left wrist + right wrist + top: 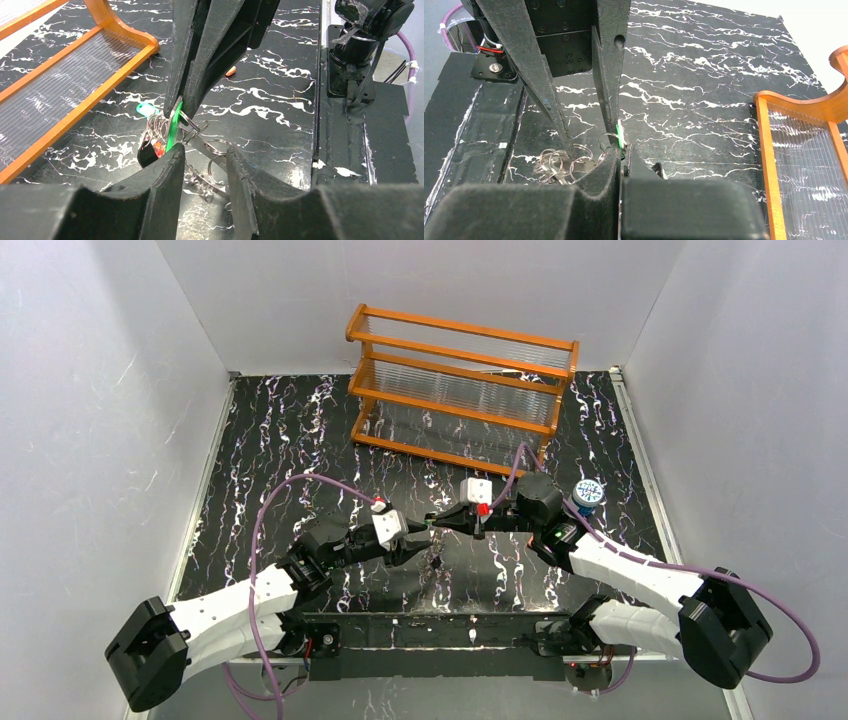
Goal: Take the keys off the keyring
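The keyring is a bunch of silvery wire rings [216, 156] hanging between the two grippers well above the black marble tabletop. A green-headed key [174, 122] stands on edge in it, with a red bit and a dark fob [148, 153] beside it. My right gripper [622, 149] is shut on the green key [619, 135]. My left gripper [204, 150] is open, its fingers [543, 80] straddling the loose rings [565, 164]. From above, the left gripper [418, 537] and the right gripper [440, 524] meet tip to tip at the table's middle.
An orange wooden rack [460, 390] with clear tubes stands at the back. A round blue-white lid [588, 492] sits by the right arm. A second green key head [145, 108] hangs among the wire rings, and a small orange piece [230, 72] lies on the table.
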Controlling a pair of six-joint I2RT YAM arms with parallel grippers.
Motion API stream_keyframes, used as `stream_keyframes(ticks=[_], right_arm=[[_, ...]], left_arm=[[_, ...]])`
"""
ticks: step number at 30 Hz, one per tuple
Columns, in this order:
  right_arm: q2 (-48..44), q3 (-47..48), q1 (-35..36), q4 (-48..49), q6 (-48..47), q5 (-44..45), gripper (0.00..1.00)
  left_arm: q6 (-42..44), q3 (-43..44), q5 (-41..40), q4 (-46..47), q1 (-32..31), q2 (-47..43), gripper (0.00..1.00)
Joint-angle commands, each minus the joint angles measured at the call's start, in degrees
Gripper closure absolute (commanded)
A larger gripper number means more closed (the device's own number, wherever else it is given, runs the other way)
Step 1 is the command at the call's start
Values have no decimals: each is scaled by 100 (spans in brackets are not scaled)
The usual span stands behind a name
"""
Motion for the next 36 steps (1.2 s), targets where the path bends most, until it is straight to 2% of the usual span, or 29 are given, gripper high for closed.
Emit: stream_keyframes(ticks=[1, 13, 27, 36], right_arm=[[-172, 70, 28, 353, 176, -310, 99], [-32, 141, 27, 404, 360, -477, 99], [-45, 160, 29, 312, 310, -377, 99], [-37, 143, 23, 331, 304, -305, 99]], left_arm=[[181, -49, -216, 423, 13, -28, 64], [356, 5, -184, 506, 13, 37, 60], [-313, 341, -353, 653, 13, 471, 69], [-766, 314, -479, 929, 13, 462, 70]])
